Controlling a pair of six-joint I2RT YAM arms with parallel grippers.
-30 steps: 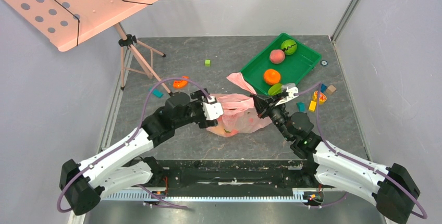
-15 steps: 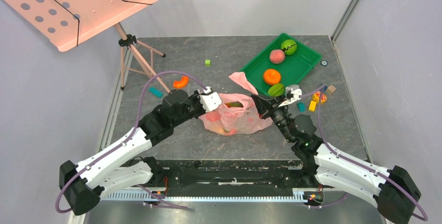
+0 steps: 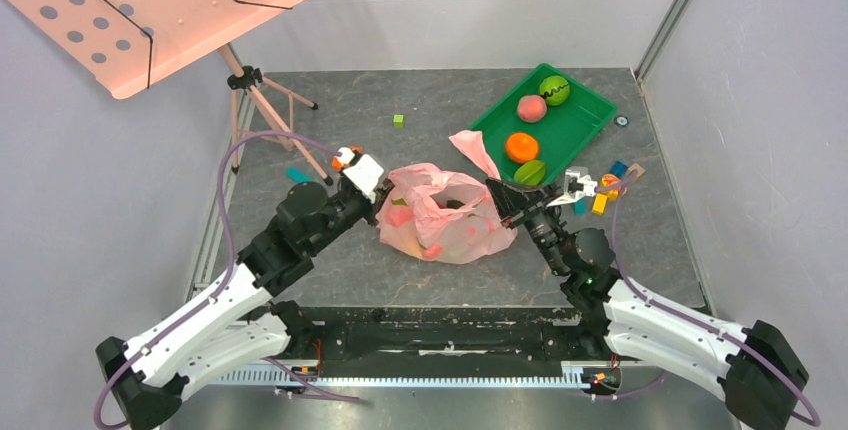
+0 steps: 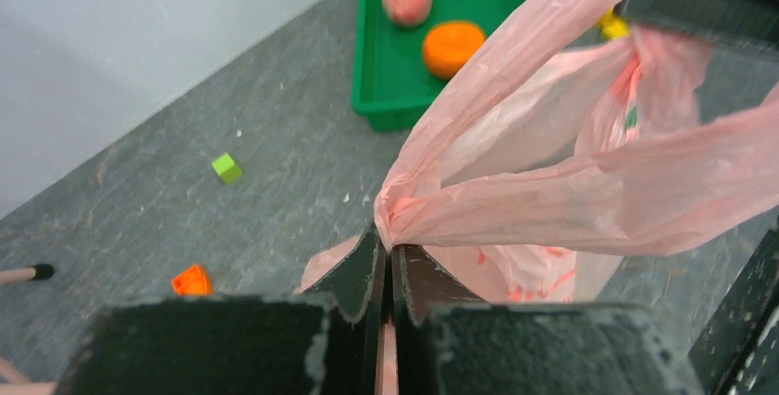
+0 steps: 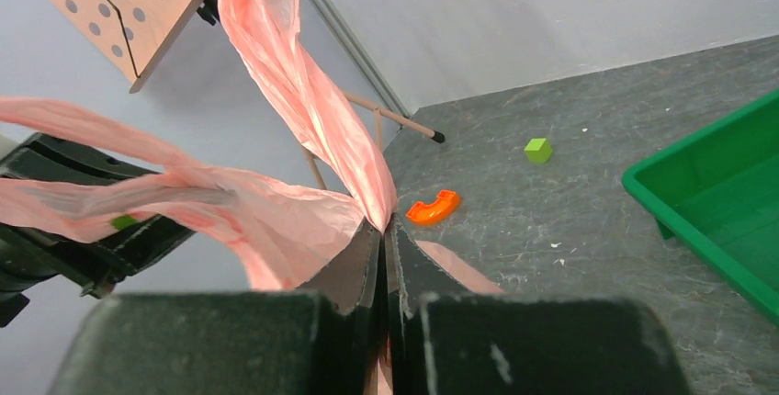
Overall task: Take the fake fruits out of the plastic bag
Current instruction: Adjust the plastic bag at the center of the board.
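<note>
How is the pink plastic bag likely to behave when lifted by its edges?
Probably floppy: the plastic bag creases and stretches into taut bands between the left tool and right tool, both shut on its film. Likely light, so the fake fruits inside may make its bottom sag. Its thin film looks slippery and might slide out.

left claw (image 4: 390,250) and right claw (image 5: 386,230) both pinched closed, held well apart, angled inward.

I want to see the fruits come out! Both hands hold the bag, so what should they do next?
Probably the right hand should let go and reach in while the left hand holds on: the plastic bag gapes open between them, fake fruits inside.
</note>
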